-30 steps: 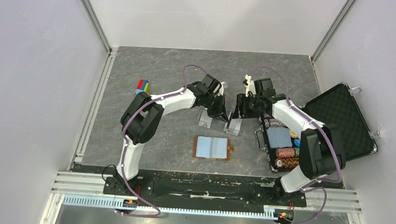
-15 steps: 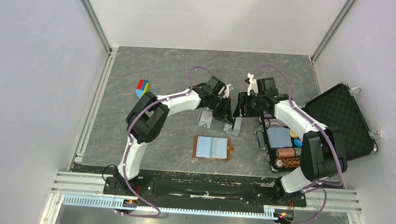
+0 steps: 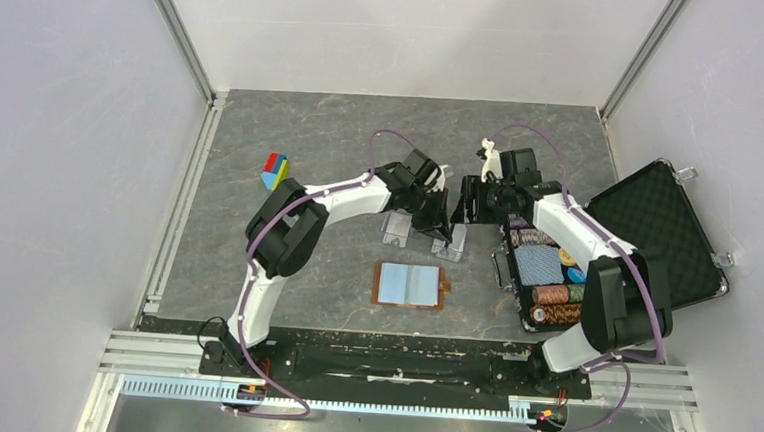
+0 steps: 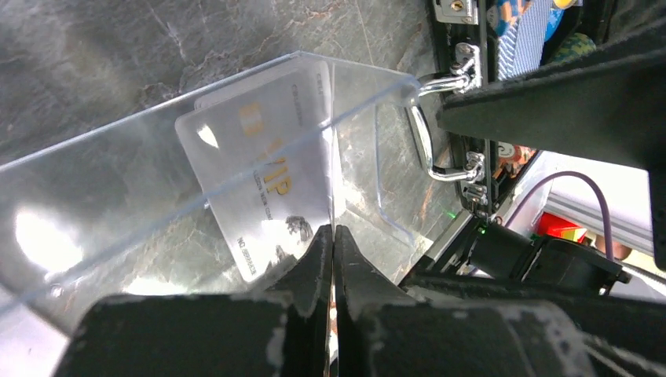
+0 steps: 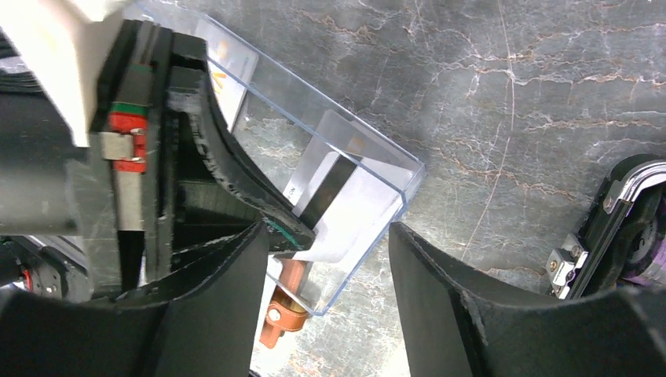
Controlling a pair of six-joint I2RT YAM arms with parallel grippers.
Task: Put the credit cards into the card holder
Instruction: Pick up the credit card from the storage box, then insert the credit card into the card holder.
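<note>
The card holder [image 3: 378,284] lies open near the table's front, with pale blue pages in it. Behind it stand two clear trays [image 3: 395,229] [image 3: 448,245]. My left gripper [image 4: 334,229] reaches into the right tray [image 4: 157,106] and is shut. A thin edge runs straight out from between its pads, and the right wrist view shows it as a white card with a black stripe [image 5: 357,208]. A gold-lettered VIP card [image 4: 259,181] leans in the tray. My right gripper [image 5: 326,228] stands open astride the tray's end [image 5: 397,169], touching nothing. The holder's snap tab [image 5: 279,326] shows below.
An open black foam-lined case [image 3: 657,233] with coloured rolls [image 3: 546,278] sits at the right, and its metal handle [image 4: 432,126] is close to the tray. A small coloured block [image 3: 276,167] lies at the left. The two arms nearly meet mid-table.
My left gripper has moved slightly right, still at the right tray. The right gripper has drawn back a little and its jaws have widened slightly.
</note>
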